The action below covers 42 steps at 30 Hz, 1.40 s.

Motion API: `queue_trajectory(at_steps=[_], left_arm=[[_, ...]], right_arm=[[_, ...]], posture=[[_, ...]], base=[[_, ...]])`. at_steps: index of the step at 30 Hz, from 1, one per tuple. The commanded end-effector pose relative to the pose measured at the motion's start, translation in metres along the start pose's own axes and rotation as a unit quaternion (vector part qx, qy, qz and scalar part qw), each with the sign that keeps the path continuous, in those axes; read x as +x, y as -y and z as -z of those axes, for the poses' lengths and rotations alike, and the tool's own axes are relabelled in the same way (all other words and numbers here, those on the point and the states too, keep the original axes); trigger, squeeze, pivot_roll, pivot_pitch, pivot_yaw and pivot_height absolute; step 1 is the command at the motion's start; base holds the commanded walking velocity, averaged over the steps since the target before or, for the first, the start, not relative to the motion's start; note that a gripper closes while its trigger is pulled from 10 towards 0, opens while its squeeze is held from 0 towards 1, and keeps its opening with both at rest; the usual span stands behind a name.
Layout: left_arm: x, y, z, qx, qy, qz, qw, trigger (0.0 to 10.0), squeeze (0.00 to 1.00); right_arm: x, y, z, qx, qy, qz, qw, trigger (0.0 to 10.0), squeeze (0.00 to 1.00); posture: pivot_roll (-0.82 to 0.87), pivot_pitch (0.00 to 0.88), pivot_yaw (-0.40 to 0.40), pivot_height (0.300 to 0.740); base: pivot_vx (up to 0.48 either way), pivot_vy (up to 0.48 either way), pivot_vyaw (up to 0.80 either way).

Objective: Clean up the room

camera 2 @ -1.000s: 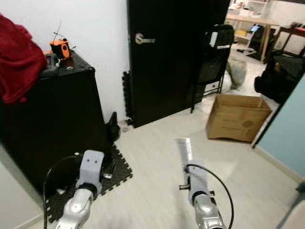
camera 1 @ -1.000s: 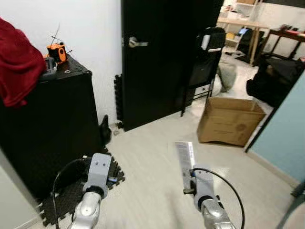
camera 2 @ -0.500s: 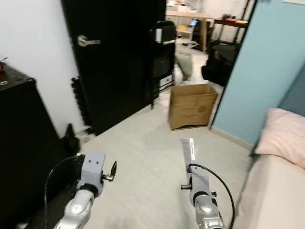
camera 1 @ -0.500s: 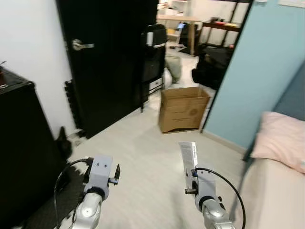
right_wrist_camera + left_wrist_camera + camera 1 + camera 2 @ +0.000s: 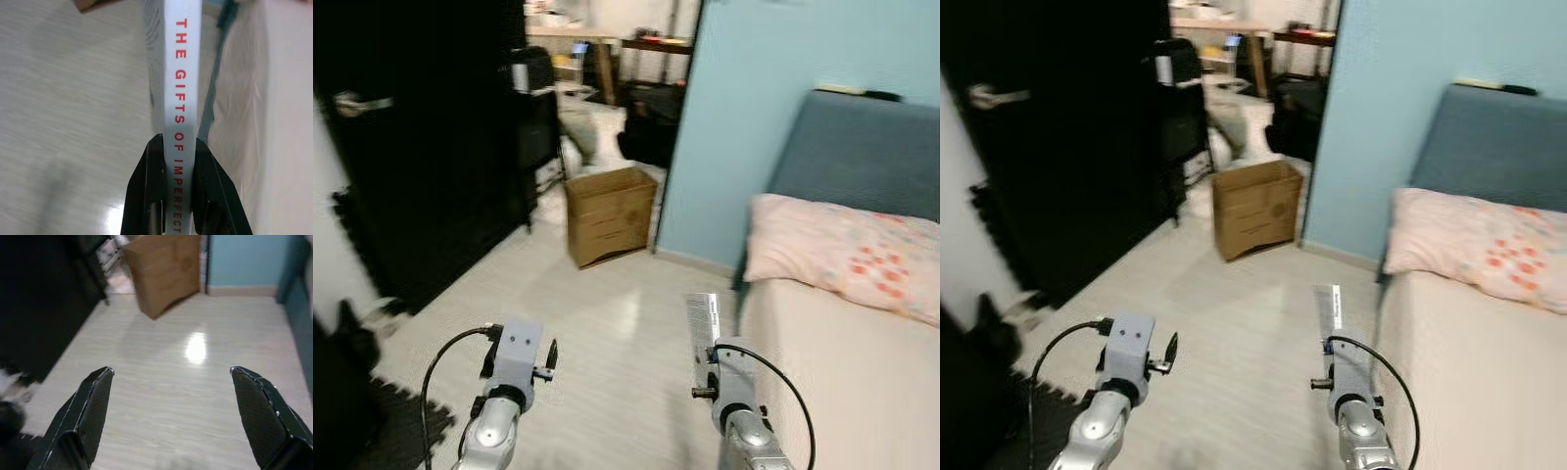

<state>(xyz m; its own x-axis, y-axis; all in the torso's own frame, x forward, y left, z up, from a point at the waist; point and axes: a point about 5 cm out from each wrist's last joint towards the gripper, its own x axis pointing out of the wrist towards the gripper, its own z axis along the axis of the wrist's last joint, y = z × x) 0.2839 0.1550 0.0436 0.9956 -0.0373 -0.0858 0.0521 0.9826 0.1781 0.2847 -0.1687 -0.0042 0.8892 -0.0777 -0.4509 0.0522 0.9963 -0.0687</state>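
The camera has been swung to the robot's right over the last second: the black cabinet with the red cloth and orange gadget has passed out of frame, and the bed [image 5: 862, 362], its pink pillow [image 5: 847, 257] and the blue wall [image 5: 754, 117] have been brought in. This is a turn of the robot, not a shift of the objects; the cardboard box [image 5: 610, 213] merely appears further left. The arms are held in the same carrying pose throughout.

The book [image 5: 703, 328] is held upright in the right pincer [image 5: 710, 357], clamped on its lower end, above the pale floor [image 5: 607, 323] just beside the bed's edge. The left pincer [image 5: 546, 357] is carried empty with its fingers spread wide.

It is judged that a place for the book is being sought (the bed or a surface beyond the doorway are candidates).

The right wrist view supplies what the head views cannot: red spine lettering, "THE GIFTS OF IMPERFECT", and both fingers [image 5: 146, 196] pressed against the covers. The left wrist view confirms the open fingers [image 5: 93, 406] with nothing but floor between them.
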Motion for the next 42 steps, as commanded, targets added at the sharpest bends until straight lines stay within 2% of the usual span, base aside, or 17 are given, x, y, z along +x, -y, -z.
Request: queue_trajectory(at_steps=[1,25,36,42], left_arm=[[0.001,0.004,0.001,0.001,-0.006,0.008,1.000,10.0,0.00],[0.001,0.003,0.002,-0.005,-0.010,0.005,1.000,10.0,0.00],[0.000,-0.003,0.007,-0.013,-0.028,-0.033,0.999,10.0,0.00],[0.002,-0.002,0.005,-0.012,-0.025,-0.033,0.999,10.0,0.00]], right_arm=[[0.001,0.005,-0.006,0.010,0.012,0.010,1.000,10.0,0.00],[0.002,0.008,-0.009,0.022,0.015,0.013,1.000,10.0,0.00],[0.003,-0.005,-0.015,0.023,0.030,-0.040,0.998,10.0,0.00],[0.003,-0.008,-0.016,0.027,0.030,-0.055,0.998,10.0,0.00]], posture=[[0.00,0.040,-0.029,0.740],[0.00,0.034,-0.033,0.740],[0.00,0.036,-0.040,0.740],[0.00,0.035,-0.044,0.740]], base=[[0.000,0.000,-0.80],[0.000,0.000,-0.79],[0.000,0.000,0.00],[0.000,0.000,0.00]])
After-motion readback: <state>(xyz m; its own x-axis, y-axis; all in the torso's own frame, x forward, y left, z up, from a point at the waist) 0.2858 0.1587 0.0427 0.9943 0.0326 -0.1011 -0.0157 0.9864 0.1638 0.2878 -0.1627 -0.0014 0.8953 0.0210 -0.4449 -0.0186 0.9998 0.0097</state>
